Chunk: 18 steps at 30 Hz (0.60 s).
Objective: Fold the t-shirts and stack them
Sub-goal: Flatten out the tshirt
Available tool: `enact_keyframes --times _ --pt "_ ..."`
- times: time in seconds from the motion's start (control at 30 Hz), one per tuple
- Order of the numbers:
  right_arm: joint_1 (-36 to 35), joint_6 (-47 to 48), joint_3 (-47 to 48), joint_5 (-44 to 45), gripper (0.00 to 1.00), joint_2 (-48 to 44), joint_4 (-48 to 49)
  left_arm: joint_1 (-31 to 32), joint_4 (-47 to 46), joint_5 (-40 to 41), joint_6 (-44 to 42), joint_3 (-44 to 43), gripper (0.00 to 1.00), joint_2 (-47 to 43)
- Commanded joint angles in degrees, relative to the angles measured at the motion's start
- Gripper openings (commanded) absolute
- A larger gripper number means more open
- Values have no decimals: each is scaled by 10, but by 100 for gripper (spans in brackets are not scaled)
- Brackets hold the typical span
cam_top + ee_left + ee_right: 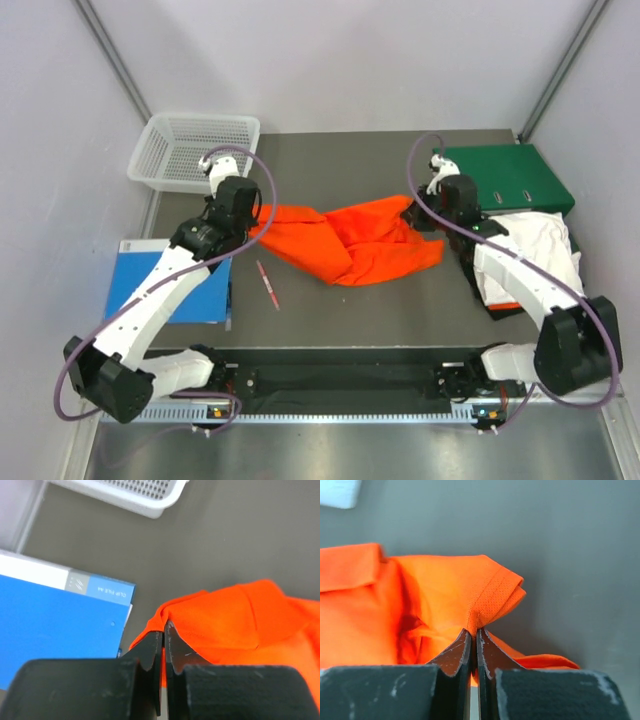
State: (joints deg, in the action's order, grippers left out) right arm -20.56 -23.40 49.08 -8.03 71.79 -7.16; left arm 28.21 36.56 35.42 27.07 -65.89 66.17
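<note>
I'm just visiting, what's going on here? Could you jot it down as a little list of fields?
Being handled: orange t-shirt, crumpled at mid-table
Left end effector: shut on the shirt's left edge
Right end effector: shut on its right edge
Other cloth: white t-shirt, far right
Other items: green binder, blue file, white basket, red pen, blue pen

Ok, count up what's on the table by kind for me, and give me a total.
T-shirts: 2, one orange t-shirt and one white t-shirt
Baskets: 1, the white basket
Binders: 1, the green binder
Files: 1, the blue file
Pens: 2, one red pen and one blue pen
Total: 7
Part of the white t-shirt is hidden, so more cloth may lie under it.
</note>
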Motion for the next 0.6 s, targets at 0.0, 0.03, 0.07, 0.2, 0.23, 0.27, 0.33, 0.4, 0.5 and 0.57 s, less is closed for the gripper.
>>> enact_keyframes --times 0.0,0.03,0.07,0.2,0.23,0.27,0.33,0.4,0.5,0.57 --pt "28 83 44 -9 0 89 -85 -7 11 -18 33 29 16 30" --pt "28 84 46 -16 0 103 -80 -8 22 -13 51 45 29 43" --pt "30 85 48 -22 0 124 -79 -10 27 -9 58 52 59 48" --pt "30 77 44 -41 0 127 -62 -14 51 11 76 63 99 58" --pt "30 77 43 -40 0 124 -59 -13 49 3 75 59 99 52" --pt "31 77 44 -38 0 121 -61 -14 28 -10 67 59 99 46" --pt "30 81 48 -34 0 119 -64 -13 -17 -85 27 60 99 34" --pt "30 83 51 -34 1 119 -65 -13 -82 -128 11 62 99 35" --pt "30 81 48 -36 1 122 -62 -12 -120 -173 -14 35 98 81" --pt "30 78 44 -37 1 128 -51 -11 -135 -206 -42 13 98 141"
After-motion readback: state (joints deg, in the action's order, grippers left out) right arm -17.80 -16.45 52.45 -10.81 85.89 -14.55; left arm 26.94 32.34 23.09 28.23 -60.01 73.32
